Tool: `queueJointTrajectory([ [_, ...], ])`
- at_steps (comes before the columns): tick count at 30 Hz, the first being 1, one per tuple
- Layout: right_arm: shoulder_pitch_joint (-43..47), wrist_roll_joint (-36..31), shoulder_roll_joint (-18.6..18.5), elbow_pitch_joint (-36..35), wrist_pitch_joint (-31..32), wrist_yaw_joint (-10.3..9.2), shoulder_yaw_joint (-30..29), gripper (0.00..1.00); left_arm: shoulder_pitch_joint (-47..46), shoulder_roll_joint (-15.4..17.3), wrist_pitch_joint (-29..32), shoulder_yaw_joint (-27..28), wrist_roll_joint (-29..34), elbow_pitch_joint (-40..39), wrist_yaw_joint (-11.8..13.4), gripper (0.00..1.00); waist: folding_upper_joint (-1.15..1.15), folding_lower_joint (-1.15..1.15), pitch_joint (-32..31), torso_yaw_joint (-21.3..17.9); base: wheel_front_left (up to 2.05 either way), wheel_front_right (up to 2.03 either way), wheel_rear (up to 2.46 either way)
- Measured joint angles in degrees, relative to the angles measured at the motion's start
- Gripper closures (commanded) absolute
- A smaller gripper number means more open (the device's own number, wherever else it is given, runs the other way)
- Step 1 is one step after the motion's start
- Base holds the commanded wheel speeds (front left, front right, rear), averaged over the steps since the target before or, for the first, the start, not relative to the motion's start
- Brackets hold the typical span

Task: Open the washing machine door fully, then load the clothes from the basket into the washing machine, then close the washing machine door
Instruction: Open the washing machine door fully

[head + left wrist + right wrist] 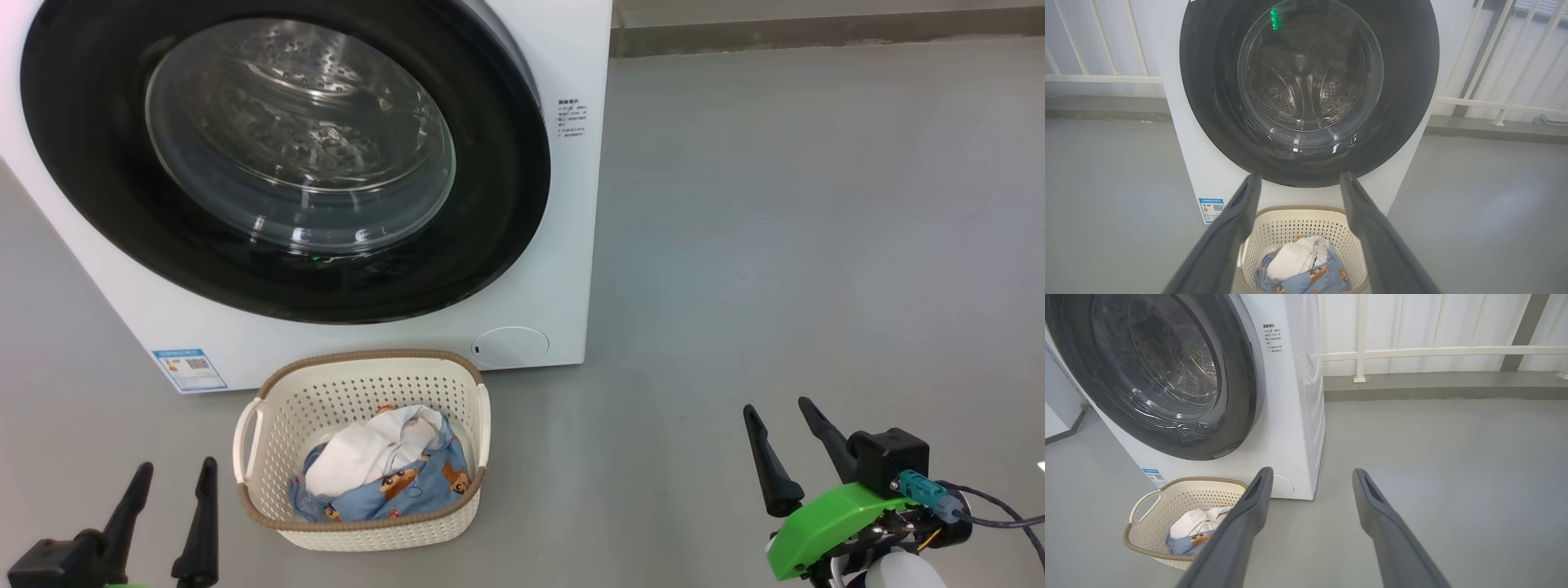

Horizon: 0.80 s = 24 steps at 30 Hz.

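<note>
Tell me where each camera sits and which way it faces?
Head view: on the robot's head, looking down at the round black-rimmed glass washing machine door and cream perforated plastic basket; left gripper and right gripper, both open, at the bottom corners.
Left wrist view: on the left wrist, facing the door squarely; its dark fingers flank the basket.
Right wrist view: on the right wrist, seeing the door obliquely; its dark fingers show.
All three share the basket's blue bear-print clothes.

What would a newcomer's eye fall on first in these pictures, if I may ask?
The shut, glossy black round door with its bulging glass window dominates the white boxy washing machine. Before it stands a small cream perforated plastic basket holding blue bear-print and white clothes.
</note>
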Motion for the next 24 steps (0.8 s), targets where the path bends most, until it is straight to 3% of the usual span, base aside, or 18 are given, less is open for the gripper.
queueJointTrajectory([
  [17,-10.7,8.4,-0.1,1.1,-1.1,0.00,-1.5,0.00,1.5,0.1,0.0,-1.2,-1.0,-2.3,0.0,0.00,0.00,0.00,1.9,2.0,0.00,0.00,0.00],
  [24,-16.4,20.6,-0.3,1.0,-2.0,0.00,-5.1,0.00,1.2,1.0,0.0,-3.3,-2.9,-2.4,0.0,0.00,0.00,0.00,3.9,3.4,0.00,0.00,0.00],
])
